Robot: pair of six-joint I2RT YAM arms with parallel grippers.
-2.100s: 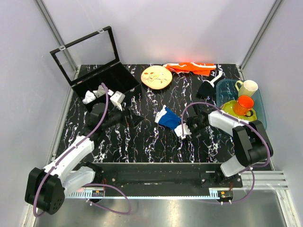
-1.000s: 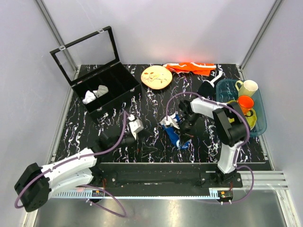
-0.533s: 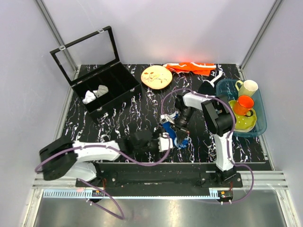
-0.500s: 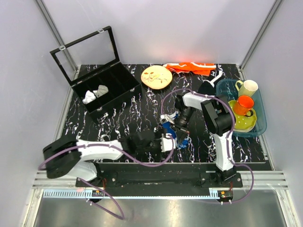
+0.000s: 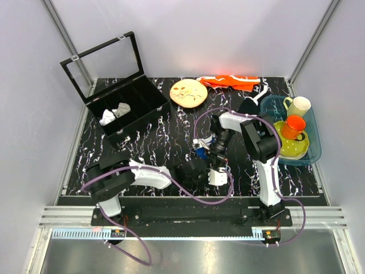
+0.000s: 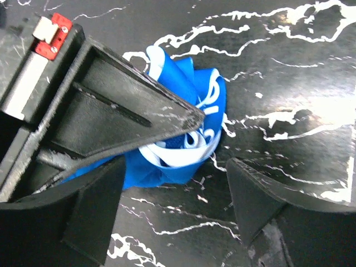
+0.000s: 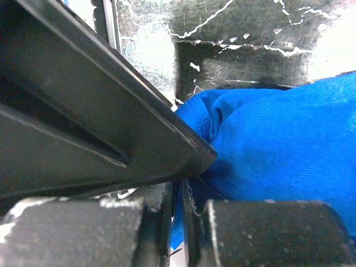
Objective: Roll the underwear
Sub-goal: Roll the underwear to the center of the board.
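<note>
Nearest the arm bases, and well in front of the round wooden plate (image 5: 189, 93), the left gripper (image 6: 177, 169) lies low over the black marbled table (image 5: 171, 137). Its fingers are spread wide, one on each side of the underwear (image 6: 208, 111). I cannot tell whether either finger touches the cloth.

The underwear is a bunched royal-blue bundle on the table, in front of the plate and slightly to its right. White bands and white lettering curl through its folds. The lettering is too crumpled to read.

From the plate's side, the right gripper (image 7: 192, 177) comes down onto the bundle. Its fingers are pressed nearly together, pinching a fold of the blue fabric.

To the right of the plate and somewhat nearer sits a translucent blue basin (image 5: 274, 108). In it are a yellow-green dish (image 5: 285, 136), an orange cup (image 5: 295, 127) and a pale yellow mug (image 5: 298, 105).

To the left of the plate stands a black compartment box (image 5: 134, 108). Its clear, black-framed lid (image 5: 102, 63) is raised. Small white cloth pieces (image 5: 113, 113) lie in the compartments at the end farthest from the plate. The plate bears reddish-brown marks, no words.

Just right of the plate, at the far edge, lies an orange cloth (image 5: 231, 81) with white marks, none legible.
</note>
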